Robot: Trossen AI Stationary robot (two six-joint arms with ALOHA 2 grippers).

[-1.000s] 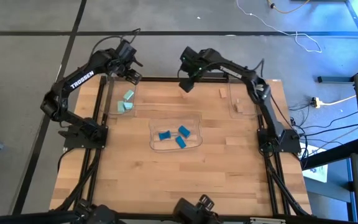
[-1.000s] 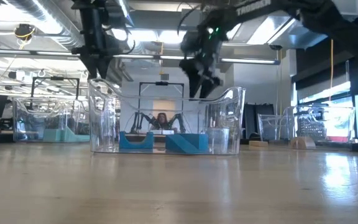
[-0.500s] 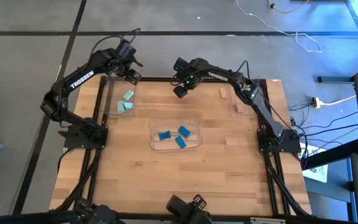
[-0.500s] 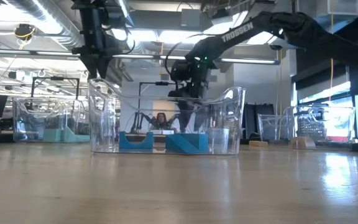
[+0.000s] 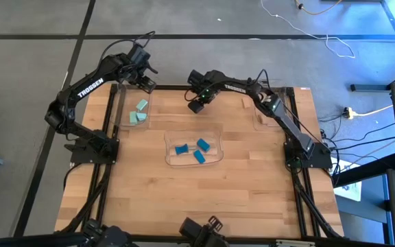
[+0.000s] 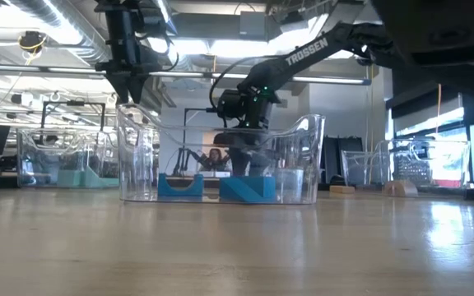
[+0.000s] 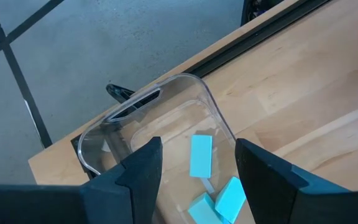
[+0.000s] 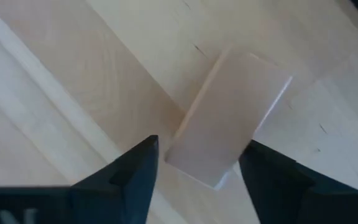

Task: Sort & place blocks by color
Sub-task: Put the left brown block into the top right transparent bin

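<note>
My right gripper (image 8: 199, 149) is open, low over the far middle of the table (image 5: 196, 104). A light tan block (image 8: 229, 118) lies flat on the wood between its two fingers, which stand on either side of the block's near end; in the high view the gripper hides this block. My left gripper (image 7: 197, 146) is open and hangs above the left clear tray (image 5: 134, 110), where three mint blocks (image 7: 201, 155) lie. Three blue blocks (image 5: 194, 147) rest in the middle tray (image 6: 220, 160). Another tan block (image 5: 245, 103) lies on the table.
A clear tray (image 5: 266, 115) stands at the far right of the table, with tan pieces by it (image 6: 397, 187). The middle tray sits in front of my right gripper (image 6: 241, 152) in the low view. Bare wood fills the table's near half. A person shows far behind the table.
My right gripper has moved toward the table's left and come down from well above the middle tray's rim to just over the table near its far edge. The left arm has kept still.
</note>
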